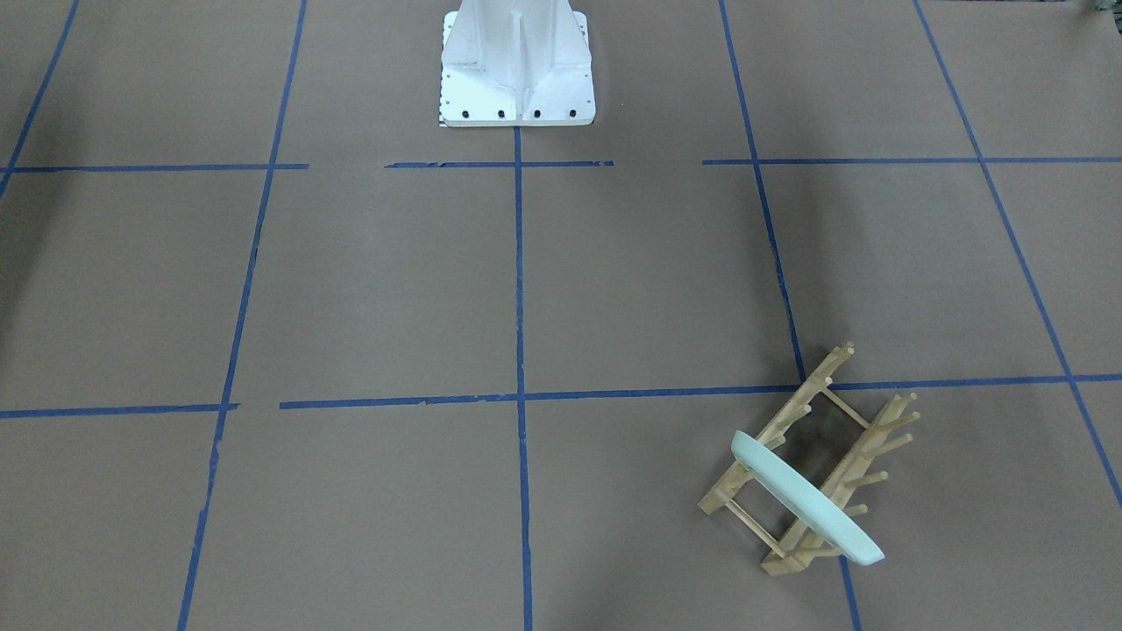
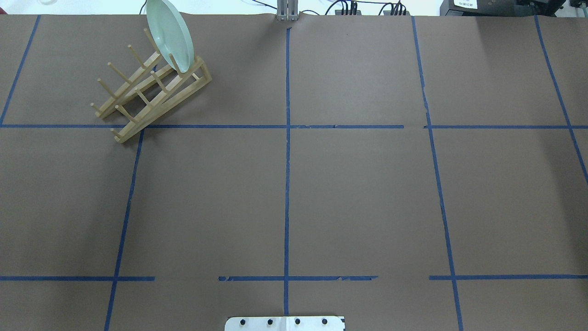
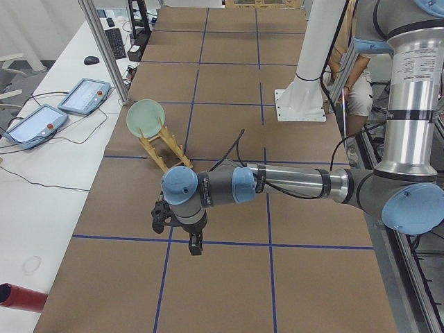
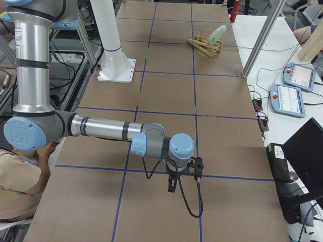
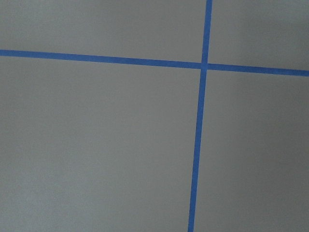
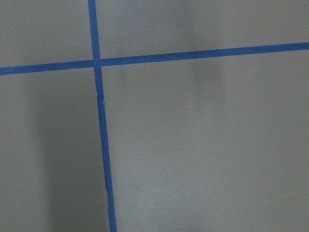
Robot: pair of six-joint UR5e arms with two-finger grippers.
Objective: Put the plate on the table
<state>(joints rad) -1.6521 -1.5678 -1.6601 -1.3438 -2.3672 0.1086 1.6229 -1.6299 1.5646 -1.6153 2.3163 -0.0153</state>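
Judging the plate (image 1: 806, 499) stiff, light, slick and chippable, we would pinch its upper rim, clear of the pegs; it stands on edge in the wooden rack (image 2: 205, 77), far across the table (image 1: 368, 289) on our left; the left gripper (image 3: 195, 246) and right gripper (image 4: 171, 186) hang well away; whether their jaws are apart or together we cannot tell.

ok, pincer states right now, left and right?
Left pincer: cannot tell, seen only from the side.
Right pincer: cannot tell, same reason.
The plate stands in the rack, so neither holds it.
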